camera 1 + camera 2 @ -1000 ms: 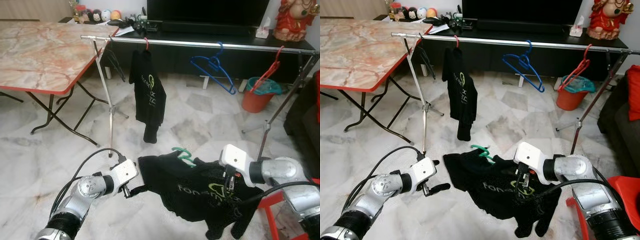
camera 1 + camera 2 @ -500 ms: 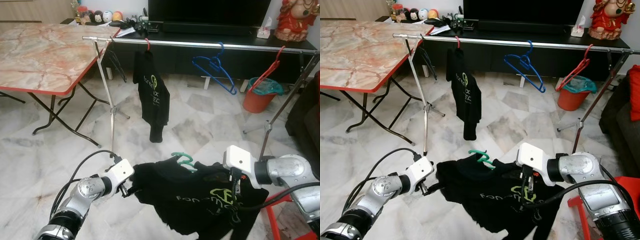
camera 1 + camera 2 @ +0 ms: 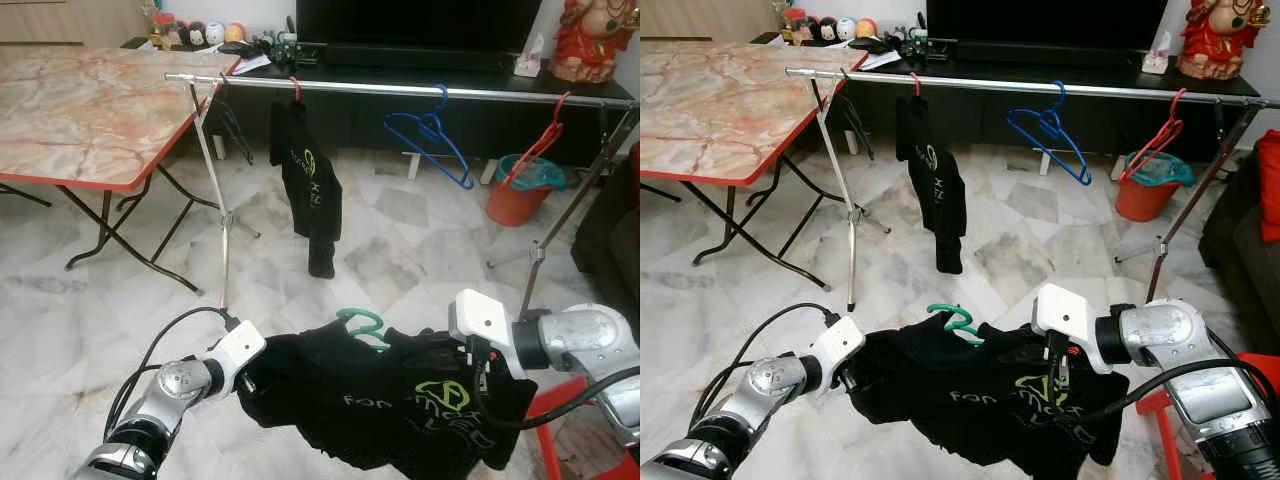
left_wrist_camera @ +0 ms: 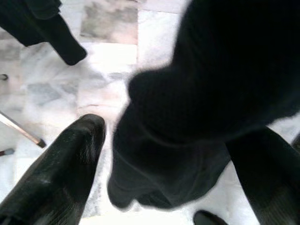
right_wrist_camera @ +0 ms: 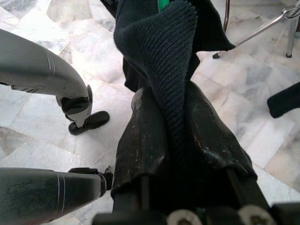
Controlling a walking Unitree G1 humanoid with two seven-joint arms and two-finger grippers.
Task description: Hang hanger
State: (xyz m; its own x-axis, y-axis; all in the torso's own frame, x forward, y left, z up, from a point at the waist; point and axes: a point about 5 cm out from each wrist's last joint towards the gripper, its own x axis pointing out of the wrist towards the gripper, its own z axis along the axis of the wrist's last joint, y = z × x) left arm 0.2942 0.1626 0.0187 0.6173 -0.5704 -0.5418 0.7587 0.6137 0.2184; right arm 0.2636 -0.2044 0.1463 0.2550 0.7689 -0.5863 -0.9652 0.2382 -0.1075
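A black shirt on a green hanger hangs stretched between my two grippers, low over the marble floor. My right gripper is shut on the shirt's right shoulder; its wrist view has ribbed black cloth pinched between the fingers, with a bit of green hanger above. My left gripper is at the shirt's left edge, its fingers spread wide with bunched cloth between them. Beyond runs the silver rail.
On the rail hang another black shirt on a red hanger, a blue hanger and a red hanger. A folding table stands at the left, an orange bucket at the back right, a red stool beside my right arm.
The shirt still hangs between both grippers, about as high as before. The shirt on the rail has swung to the right.
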